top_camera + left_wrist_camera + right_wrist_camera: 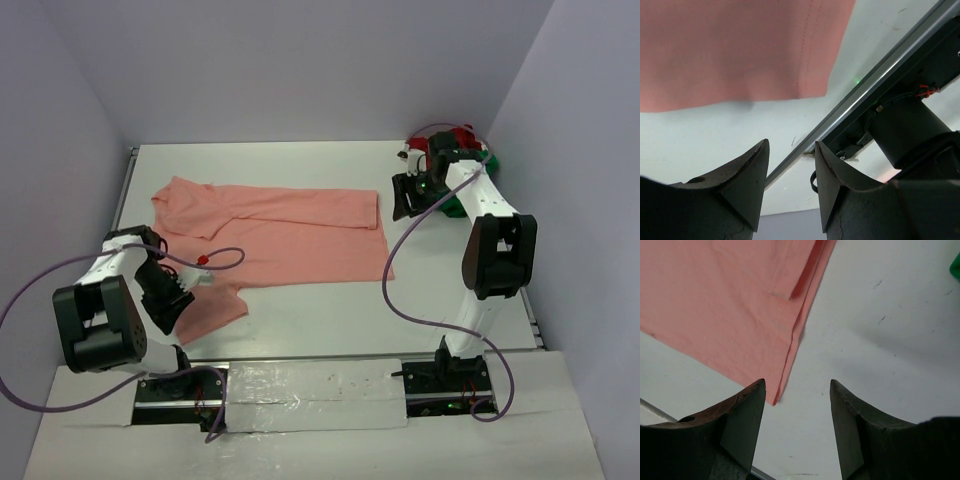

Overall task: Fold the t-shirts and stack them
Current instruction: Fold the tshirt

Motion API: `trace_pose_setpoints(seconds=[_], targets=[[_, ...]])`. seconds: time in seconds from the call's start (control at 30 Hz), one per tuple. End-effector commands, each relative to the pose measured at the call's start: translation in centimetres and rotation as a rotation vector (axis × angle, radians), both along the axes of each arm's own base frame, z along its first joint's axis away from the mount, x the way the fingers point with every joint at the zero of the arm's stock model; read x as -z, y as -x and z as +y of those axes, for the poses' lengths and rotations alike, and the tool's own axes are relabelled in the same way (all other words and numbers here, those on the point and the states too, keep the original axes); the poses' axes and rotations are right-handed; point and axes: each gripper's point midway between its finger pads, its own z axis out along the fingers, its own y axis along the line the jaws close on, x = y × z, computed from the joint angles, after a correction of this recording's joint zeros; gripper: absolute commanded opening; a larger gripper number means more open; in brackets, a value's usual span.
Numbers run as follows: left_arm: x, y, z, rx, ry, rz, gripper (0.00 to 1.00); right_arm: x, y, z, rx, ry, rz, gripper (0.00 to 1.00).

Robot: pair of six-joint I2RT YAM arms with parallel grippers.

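- The salmon-pink t-shirt [290,235] is lying flat across the middle of the table [330,320], its long axis running left to right, sleeves pointing left and hem pointing right.
- The left gripper [790,165] is hovering by the near-left sleeve, jaws standing apart and empty.
- The right gripper [797,405] is hovering just beside the hem's near corner, jaws parted, holding nothing.
- The dark red t-shirt [462,135] and green t-shirt [488,160] are sitting bunched in the far right corner.

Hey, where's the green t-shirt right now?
In the top view the green t-shirt is bunched in the far right corner of the table, next to the dark red t-shirt and partly hidden behind the right arm.
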Motion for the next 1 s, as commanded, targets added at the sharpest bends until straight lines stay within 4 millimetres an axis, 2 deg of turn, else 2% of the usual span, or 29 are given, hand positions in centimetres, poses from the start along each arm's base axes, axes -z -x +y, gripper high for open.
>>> trace_pose_setpoints(seconds=[0.0,0.07,0.13,0.17,0.2,0.23,0.27,0.3,0.33,0.43,0.47,0.53,0.57,0.6,0.63,0.8,0.9,0.93,0.97], targets=[[-0.7,-1.1,0.3,0.037,0.012,0.023,0.50,-1.4,-1.2,0.1,0.001,-0.017,-0.036,0.61],[-0.7,-2.0,-0.6,-0.009,0.069,0.027,0.51,-1.4,-1.2,0.1,0.005,-0.018,-0.046,0.61],[-1.1,-3.7,-1.1,-0.059,0.097,-0.013,0.51,-1.5,-1.1,0.3,0.007,-0.028,-0.067,0.61],[-1.3,-4.3,-2.0,-0.076,0.151,-0.026,0.51,-1.5,-1.1,0.4,0.011,-0.038,-0.081,0.61],[-1.6,-5.5,-2.1,-0.108,0.158,-0.071,0.52,-0.7,-0.4,0.6,0.016,-0.047,-0.066,0.61],[-1.7,-7.0,-2.2,-0.144,0.165,-0.129,0.53,-1.2,-0.7,0.7,0.017,-0.057,-0.103,0.61],[-2.3,-7.5,-3.0,-0.151,0.219,-0.164,0.53,-1.2,-0.5,1.0,0.016,-0.076,-0.101,0.61],[-2.8,-8.5,-2.8,-0.175,0.225,-0.209,0.54,-0.9,-0.2,1.2,0.023,-0.084,-0.089,0.60],[-3.0,-10.2,-2.5,-0.238,0.217,-0.280,0.54,-0.6,0.0,1.2,0.024,-0.090,-0.071,0.59],[-5.0,-12.4,-2.3,-0.340,0.243,-0.396,0.54,0.4,1.1,1.2,0.027,-0.087,-0.012,0.59],[-6.0,-13.8,-1.9,-0.354,0.234,-0.486,0.55,0.7,1.5,1.0,0.033,-0.077,0.005,0.59],[-7.2,-14.4,-1.6,-0.395,0.234,-0.546,0.55,1.2,2.8,0.4,0.031,-0.039,0.044,0.59],[-9.0,-16.4,-0.7,-0.424,0.202,-0.688,0.55,0.9,3.3,0.1,0.033,-0.021,0.043,0.59],[-9.1,-16.6,0.3,-0.478,0.157,-0.725,0.56,1.5,4.2,-0.4,0.039,0.009,0.066,0.60],[-10.3,-16.7,0.3,-0.500,0.156,-0.771,0.55,1.6,5.5,-0.6,0.033,0.020,0.102,0.61],[-12.3,-17.4,0.6,-0.627,0.170,-0.836,0.56,2.9,9.6,-1.2,0.025,0.058,0.230,0.61],[-12.8,-17.9,0.7,-0.700,0.188,-0.852,0.56,2.8,11.5,-0.2,-0.020,-0.005,0.306,0.61],[-13.1,-18.0,0.8,-0.720,0.192,-0.869,0.56,2.3,11.4,0.9,-0.048,-0.071,0.288,0.61],[-13.2,-18.2,1.1,-0.745,0.196,-0.884,0.56,2.5,11.6,1.1,-0.033,-0.085,0.285,0.61]])
